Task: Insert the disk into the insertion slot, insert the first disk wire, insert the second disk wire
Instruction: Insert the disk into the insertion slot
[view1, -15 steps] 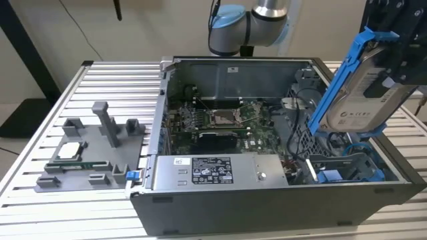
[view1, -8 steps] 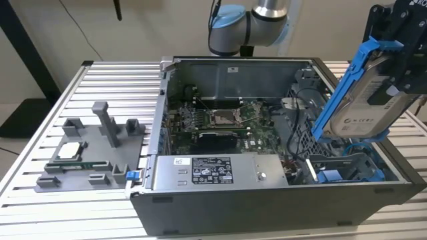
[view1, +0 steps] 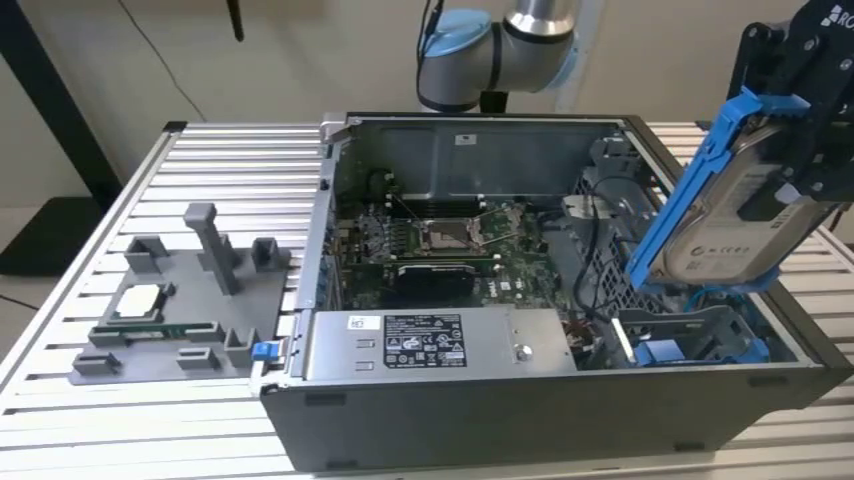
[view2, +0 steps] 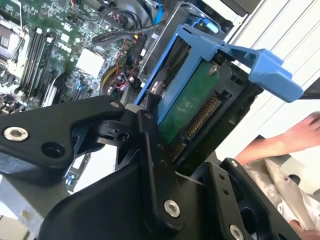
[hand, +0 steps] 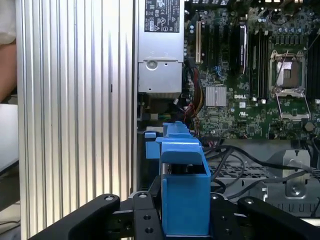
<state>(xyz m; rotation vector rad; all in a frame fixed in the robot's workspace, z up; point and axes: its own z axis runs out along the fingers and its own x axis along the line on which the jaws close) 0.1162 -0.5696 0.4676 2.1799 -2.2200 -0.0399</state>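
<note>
Leftward in the exterior view, a grey parts tray (view1: 174, 300) lies beside the open computer case (view1: 534, 410); at that view's right, the gripper (view1: 790, 195) clamps the disk (view1: 721, 200), tilted, just above the insertion slot (view1: 687, 335).

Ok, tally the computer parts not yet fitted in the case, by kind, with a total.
Disk in its blue carrier: 1
Processor chip on the grey fixture: 1
Memory stick on the same fixture: 1
Total: 3
</note>
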